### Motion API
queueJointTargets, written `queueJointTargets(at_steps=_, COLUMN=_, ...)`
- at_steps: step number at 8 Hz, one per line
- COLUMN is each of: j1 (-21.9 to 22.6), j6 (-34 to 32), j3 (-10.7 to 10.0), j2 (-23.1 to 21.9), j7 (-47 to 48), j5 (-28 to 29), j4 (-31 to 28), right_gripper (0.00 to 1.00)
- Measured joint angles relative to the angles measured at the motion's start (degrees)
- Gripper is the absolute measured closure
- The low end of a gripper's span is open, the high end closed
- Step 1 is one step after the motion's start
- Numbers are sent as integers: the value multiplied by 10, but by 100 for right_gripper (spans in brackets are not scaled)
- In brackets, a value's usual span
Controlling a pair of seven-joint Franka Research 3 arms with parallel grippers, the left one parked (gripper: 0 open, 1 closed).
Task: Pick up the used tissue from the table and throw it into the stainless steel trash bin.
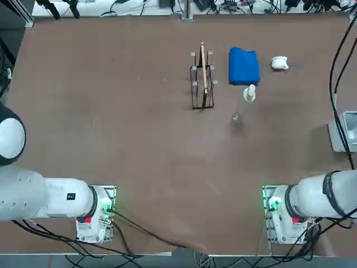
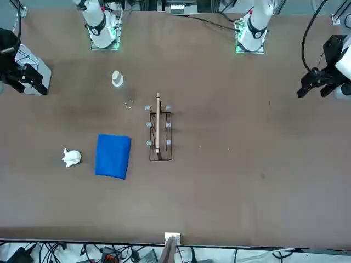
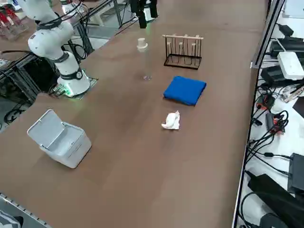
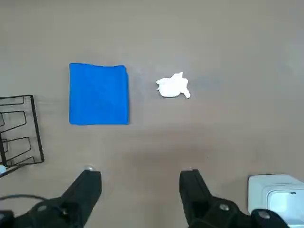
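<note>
The used tissue [image 1: 279, 63] [image 2: 71, 158] [image 3: 171, 120] [image 4: 173, 87] is a small crumpled white wad lying on the brown table [image 1: 111, 123], just beside the blue cloth. The stainless steel trash bin [image 1: 343, 134] [image 2: 35, 71] [image 3: 59, 137] [image 4: 275, 199] sits at the table's right edge, its lid tipped up. My right gripper [image 4: 140, 175] [image 2: 26, 76] hangs high above the table near the bin, open and empty. In the wrist view the tissue lies well beyond its fingertips [image 4: 90, 178].
A folded blue cloth [image 1: 244, 66] [image 4: 99, 94] lies next to the tissue. A small clear bottle with a white cap [image 1: 249, 93] [image 3: 142, 45] stands near it. A wire rack [image 1: 202, 81] [image 4: 16, 130] with a wooden top rail stands left of the cloth.
</note>
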Motion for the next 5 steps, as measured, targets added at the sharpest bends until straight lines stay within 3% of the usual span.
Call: queueJointTargets(at_steps=5, j1=0, j6=-21, j3=2, j2=5, j7=0, j5=0, j4=9, right_gripper=0)
